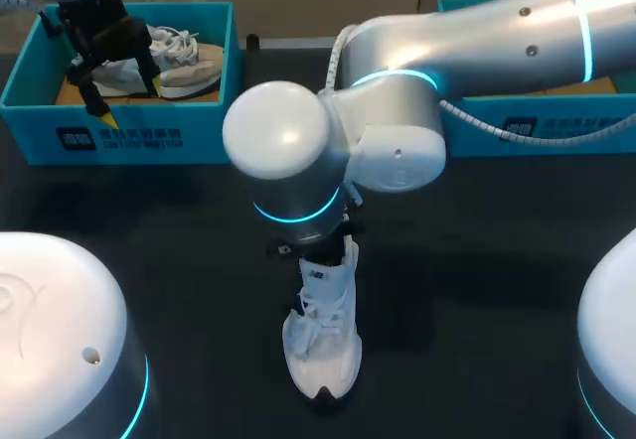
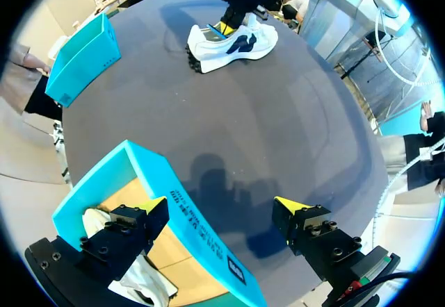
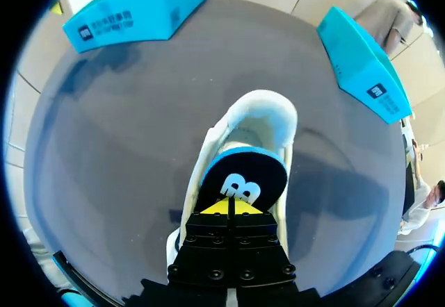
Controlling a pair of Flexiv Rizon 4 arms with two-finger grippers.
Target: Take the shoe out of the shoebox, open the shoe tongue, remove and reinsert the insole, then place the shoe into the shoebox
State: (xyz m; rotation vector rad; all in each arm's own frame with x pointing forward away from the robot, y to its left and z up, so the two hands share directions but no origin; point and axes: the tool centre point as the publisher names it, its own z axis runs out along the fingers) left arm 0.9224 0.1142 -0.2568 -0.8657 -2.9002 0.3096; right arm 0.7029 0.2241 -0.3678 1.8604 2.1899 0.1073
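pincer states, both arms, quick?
Left pincer: open, holding nothing, fingers either side of the shoebox wall.
Right pincer: closed on the insole at the heel of the white shoe.

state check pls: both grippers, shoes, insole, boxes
left gripper: open, straddling the left shoebox's wall.
right gripper: shut on insole.
insole: heel end raised at the shoe's opening, rest inside.
white shoe: out of the box, standing on its sole on the table.
left shoebox: open, second shoe inside.
right shoebox: inside hidden.
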